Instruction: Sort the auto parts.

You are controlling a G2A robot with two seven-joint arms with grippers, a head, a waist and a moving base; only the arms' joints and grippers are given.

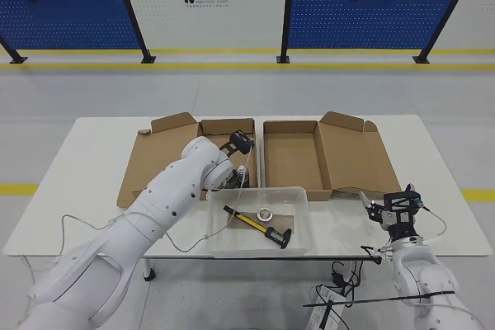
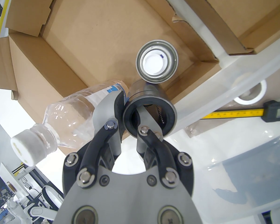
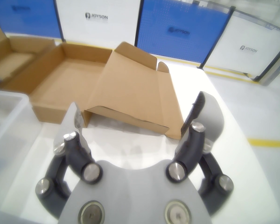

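My left claw (image 2: 128, 109) pinches the metal sleeve (image 2: 149, 92) by its rim — one finger inside — over the near right corner of the left box (image 2: 84, 36), beside the can (image 2: 156, 60). I should lower straight, clear of it, then release. My right claw (image 3: 137, 107) gapes wide.

Bright, even overhead light washes the white table (image 1: 74, 181) pale in the top view. In the right wrist view a soft shadow lies under the cardboard flap (image 3: 135, 94), and the far fence panels (image 3: 184, 33) blur and bow toward the edges. In the left wrist view glare rings the metal can (image 2: 156, 60). Highlights streak the clear bottle (image 2: 67, 115) and plastic tub (image 2: 224, 87), while the metal sleeve (image 2: 144, 89) gleams dully.
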